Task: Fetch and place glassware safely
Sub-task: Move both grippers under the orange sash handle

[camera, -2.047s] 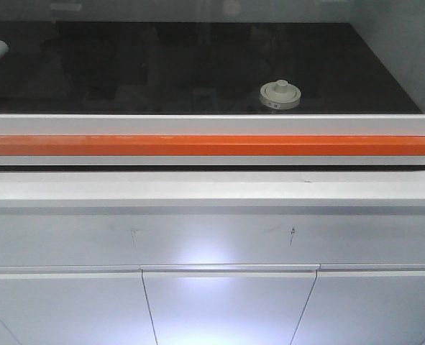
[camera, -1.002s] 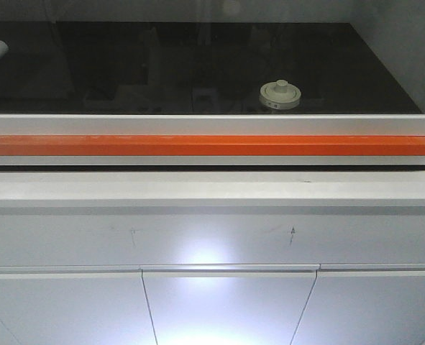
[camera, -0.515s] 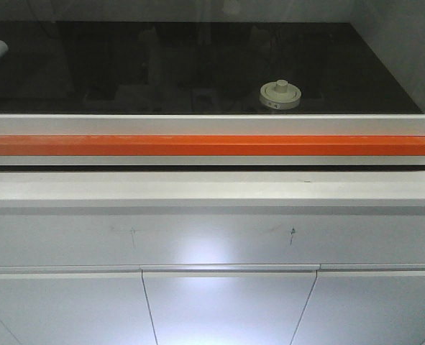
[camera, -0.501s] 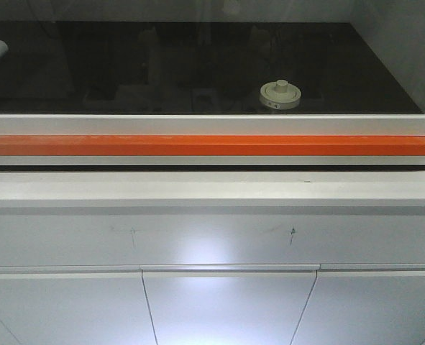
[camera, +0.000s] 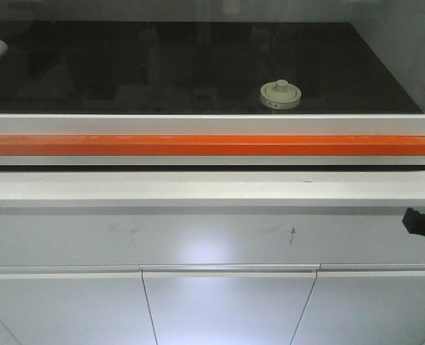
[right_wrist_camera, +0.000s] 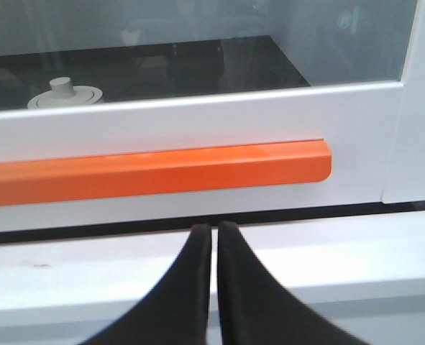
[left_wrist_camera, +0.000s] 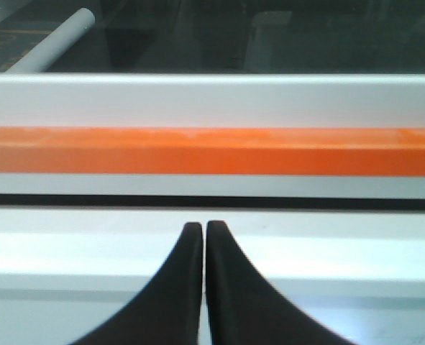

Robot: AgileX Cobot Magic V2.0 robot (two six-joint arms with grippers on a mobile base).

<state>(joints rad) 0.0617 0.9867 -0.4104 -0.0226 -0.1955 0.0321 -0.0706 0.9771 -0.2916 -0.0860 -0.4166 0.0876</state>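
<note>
Fetch step barely begun: left gripper (left_wrist_camera: 203,228) and right gripper (right_wrist_camera: 215,228) are hovering closed and empty facing the orange handle (camera: 212,145), while the jar (camera: 280,94) is sitting behind the shut glass window (camera: 162,65), likely needing lifting first.

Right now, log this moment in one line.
left tool: shut, empty | right tool: shut, empty | jar: behind glass pane, untouched | orange handle: not gripped
</note>
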